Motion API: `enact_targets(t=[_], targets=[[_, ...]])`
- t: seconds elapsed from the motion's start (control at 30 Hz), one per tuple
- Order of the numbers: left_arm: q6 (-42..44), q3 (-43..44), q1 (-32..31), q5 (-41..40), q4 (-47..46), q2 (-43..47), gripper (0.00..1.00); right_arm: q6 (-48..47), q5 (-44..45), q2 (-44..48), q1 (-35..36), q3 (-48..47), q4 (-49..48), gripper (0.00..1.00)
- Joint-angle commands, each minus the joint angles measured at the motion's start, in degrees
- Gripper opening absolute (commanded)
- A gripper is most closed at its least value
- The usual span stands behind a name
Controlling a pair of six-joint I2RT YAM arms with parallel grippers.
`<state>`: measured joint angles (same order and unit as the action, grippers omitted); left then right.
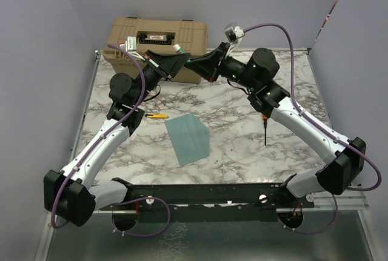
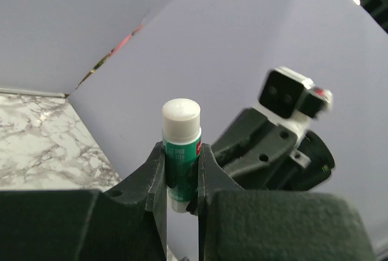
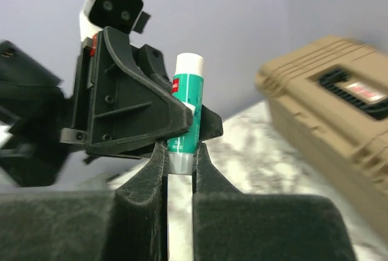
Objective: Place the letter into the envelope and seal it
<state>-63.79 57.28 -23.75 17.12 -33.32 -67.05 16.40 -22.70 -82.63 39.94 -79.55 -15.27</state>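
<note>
The teal envelope lies flat on the marble table in front of both arms, with nothing touching it. The letter is not in view. Both grippers meet high above the table's back, in front of the tan case. My left gripper is shut on the green body of a glue stick with a white cap. My right gripper comes from the opposite side, its fingers pressed against the grey end of the same glue stick.
A tan hard case stands at the back of the table, just behind the grippers. A small yellow and black tool lies left of the envelope. A thin dark pen-like object lies to the right. Lilac walls enclose the table.
</note>
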Motion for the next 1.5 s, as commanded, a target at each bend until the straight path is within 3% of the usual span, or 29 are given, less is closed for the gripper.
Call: enact_targets(t=[0.0,0.07,0.2,0.3,0.37,0.43,0.57,0.63,0.8,1.03,1.2,1.33,1.47], targets=[[5.68,-0.45,-0.16,3.15,-7.93,2.58,0.0,31.04,-16.01,0.06,-6.17,3.21,-10.73,0.01],[7.01,-0.37,-0.19,2.78,-8.5,3.17,0.0,44.85,-19.5,-0.83,-8.16,5.25,-19.98,0.01],[8.72,-0.47,-0.19,1.15,-8.65,4.66,0.0,64.29,-18.88,-2.11,-8.66,6.92,-28.01,0.0],[9.19,-0.03,-0.16,2.29,-9.09,4.95,0.0,75.08,-16.5,-2.59,-8.66,10.16,-37.2,0.01],[9.4,0.09,-0.24,2.39,-9.14,5.07,0.0,75.86,-16.45,-2.94,-8.7,10.46,-40.9,0.01],[8.85,0.11,-0.18,2.09,-9.1,5.17,0.0,68.81,-18.54,-2.59,-8.7,8.57,-36.91,0.19],[5.88,-0.38,-0.21,0.92,-8.54,5.18,0.0,45.01,-19.15,0.59,-8.65,6.86,-21.43,0.67],[4.41,-1.75,-0.16,0.58,-8.56,4.9,0.0,32.83,-20.18,1.58,-8.51,7.3,-16.68,0.78],[1.6,-3.08,-0.16,0.99,-8.52,4.04,0.0,16.33,-22.99,2.27,-8.24,8.03,-9.64,0.8],[-0.32,-4.05,-0.16,0.96,-8.43,3.77,0.0,-4.83,-14.67,3.15,-5.05,2.88,1.56,0.8],[0.79,-4.78,-0.17,1.12,-8.51,3.95,0.0,-8.76,-12.63,1.2,-2.63,-0.84,4.11,0.78],[0.72,-5.19,-0.2,1.26,-8.97,3.92,0.0,-6.45,-11.52,-0.69,-1.98,-3.4,4.15,0.76],[0.71,-5.5,-0.18,1.31,-9.38,4.18,0.0,-5.09,-12.76,-4.58,-1.97,-10.21,11.21,0.65]])
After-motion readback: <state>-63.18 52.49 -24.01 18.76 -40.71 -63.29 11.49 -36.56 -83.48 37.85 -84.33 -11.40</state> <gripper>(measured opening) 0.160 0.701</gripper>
